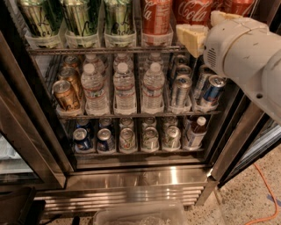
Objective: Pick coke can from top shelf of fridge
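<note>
My hand (203,31) is up at the front of the top shelf (101,50), right of centre. It sits just below and in front of the coke can (193,11), the middle one of three red cans. I cannot tell how far open it is, and I see nothing held in it. My pale forearm (246,48) runs in from the right and hides that corner of the fridge (131,180).

Things could go wrong in three ways, as I judge it. The red can to the left (156,15) and the one to the right (239,6) stand close beside mine, so a slightly off-line reach could shove either one. Each can sits in a clear tray (156,40) with a raised front lip, so a straight pull outward could catch the base and tip it. My own arm also covers part of the target, so I am aiming half blind.

There is little room here. The door frame (237,136) is near my arm on the right, and the slim cans (213,90) stand just under my forearm. The green cans (118,17) to the left are well apart from me. The open room is toward me, out through the doorway.
</note>
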Robot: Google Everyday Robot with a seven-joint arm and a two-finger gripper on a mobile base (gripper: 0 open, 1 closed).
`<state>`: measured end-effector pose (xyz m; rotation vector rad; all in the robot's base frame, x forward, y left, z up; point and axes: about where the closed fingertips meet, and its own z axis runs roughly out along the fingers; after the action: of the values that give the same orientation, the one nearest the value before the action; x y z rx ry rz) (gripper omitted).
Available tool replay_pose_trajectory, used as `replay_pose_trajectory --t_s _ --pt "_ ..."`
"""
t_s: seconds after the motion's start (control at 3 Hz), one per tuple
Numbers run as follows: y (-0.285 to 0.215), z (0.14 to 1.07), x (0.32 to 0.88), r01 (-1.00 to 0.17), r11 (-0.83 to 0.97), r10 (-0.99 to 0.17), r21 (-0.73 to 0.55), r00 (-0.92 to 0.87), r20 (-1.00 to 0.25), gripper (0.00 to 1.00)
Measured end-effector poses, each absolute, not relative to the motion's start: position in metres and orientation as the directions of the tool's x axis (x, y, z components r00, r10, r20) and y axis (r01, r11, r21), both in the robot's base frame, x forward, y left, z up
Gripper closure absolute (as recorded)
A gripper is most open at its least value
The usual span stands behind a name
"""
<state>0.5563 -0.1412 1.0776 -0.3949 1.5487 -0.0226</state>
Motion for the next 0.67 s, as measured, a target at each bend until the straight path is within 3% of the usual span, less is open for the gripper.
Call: replay_pose_trajectory --t_s 0.67 --pt "-0.149 1.0773 0.5721 -0.163 0.953 -0.246 -0.256 0.083 -0.966 0.37"
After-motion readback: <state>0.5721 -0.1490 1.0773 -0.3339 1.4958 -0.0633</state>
